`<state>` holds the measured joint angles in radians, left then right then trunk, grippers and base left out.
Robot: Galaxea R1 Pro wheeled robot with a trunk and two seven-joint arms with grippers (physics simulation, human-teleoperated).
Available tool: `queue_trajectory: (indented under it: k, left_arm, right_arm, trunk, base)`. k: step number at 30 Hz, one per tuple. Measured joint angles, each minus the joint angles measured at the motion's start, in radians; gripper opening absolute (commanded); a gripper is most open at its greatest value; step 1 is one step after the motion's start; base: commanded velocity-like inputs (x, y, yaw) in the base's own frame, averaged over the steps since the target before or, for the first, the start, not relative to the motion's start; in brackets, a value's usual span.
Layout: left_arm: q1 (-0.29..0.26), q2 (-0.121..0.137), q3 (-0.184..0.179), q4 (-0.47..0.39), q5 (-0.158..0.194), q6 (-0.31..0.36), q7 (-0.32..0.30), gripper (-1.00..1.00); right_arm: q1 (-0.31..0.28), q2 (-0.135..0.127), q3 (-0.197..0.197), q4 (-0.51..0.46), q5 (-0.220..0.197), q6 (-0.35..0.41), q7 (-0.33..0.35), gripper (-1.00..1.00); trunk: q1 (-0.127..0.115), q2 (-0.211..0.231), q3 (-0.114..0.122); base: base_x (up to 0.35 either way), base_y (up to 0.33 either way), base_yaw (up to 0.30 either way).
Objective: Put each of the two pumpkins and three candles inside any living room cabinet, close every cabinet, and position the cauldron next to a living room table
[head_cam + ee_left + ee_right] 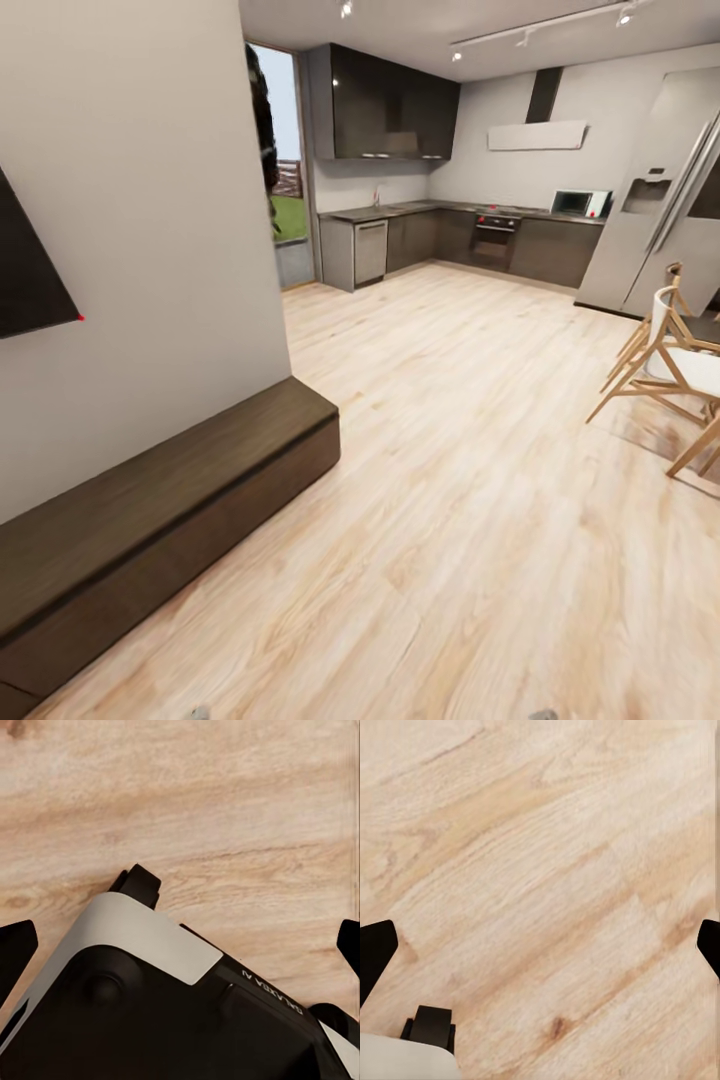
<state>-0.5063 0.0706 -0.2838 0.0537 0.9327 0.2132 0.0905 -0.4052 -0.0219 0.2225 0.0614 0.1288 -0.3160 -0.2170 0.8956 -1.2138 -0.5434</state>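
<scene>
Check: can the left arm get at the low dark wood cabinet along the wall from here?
Probably not yet. The cabinet lies ahead and to the left along the wall, while the left gripper hangs open over bare floor beside the robot's base. Nothing blocks the way.

head looks across room, wrists down at floor (555, 870)

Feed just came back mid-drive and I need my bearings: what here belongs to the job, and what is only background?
Belongs to the job:
- cabinet, low dark wood unit along the wall at left, fronts shut
- left gripper and right gripper, both open over bare floor

Just background:
- kitchen cupboards
- oven
- microwave
- fridge
- wooden chairs
- wall screen
</scene>
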Motion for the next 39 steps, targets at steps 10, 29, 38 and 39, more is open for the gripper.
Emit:
queue_trajectory:
  k: [10,29,38,39]
  left_arm:
    - [0.000,0.000,0.000,0.000,-0.001,0.000,0.000,1.00]
    - [0.000,0.000,0.000,0.000,-0.002,0.000,0.000,1.00]
    - [0.000,0.000,0.000,0.000,-0.002,0.000,0.000,1.00]
    - [0.000,0.000,0.000,0.000,-0.002,0.000,0.000,1.00]
  right_arm:
    - [0.001,-0.005,0.000,-0.001,0.002,0.001,-0.001,1.00]
    - [0.001,-0.001,0.000,-0.003,0.000,0.000,-0.001,1.00]
    - [0.001,-0.001,0.000,-0.003,0.000,0.000,-0.001,1.00]
    - [0.001,-0.001,0.000,-0.003,0.000,0.000,-0.001,1.00]
  trunk:
    - [0.000,0.000,0.002]
    - [0.000,0.000,0.002]
    - [0.000,0.000,0.002]
    - [0.000,0.000,0.002]
  base:
    - [0.311,-0.169,0.000]
    - [0.270,-0.222,0.163]
    - [0.260,-0.234,0.286]
    - [0.260,-0.234,0.288]
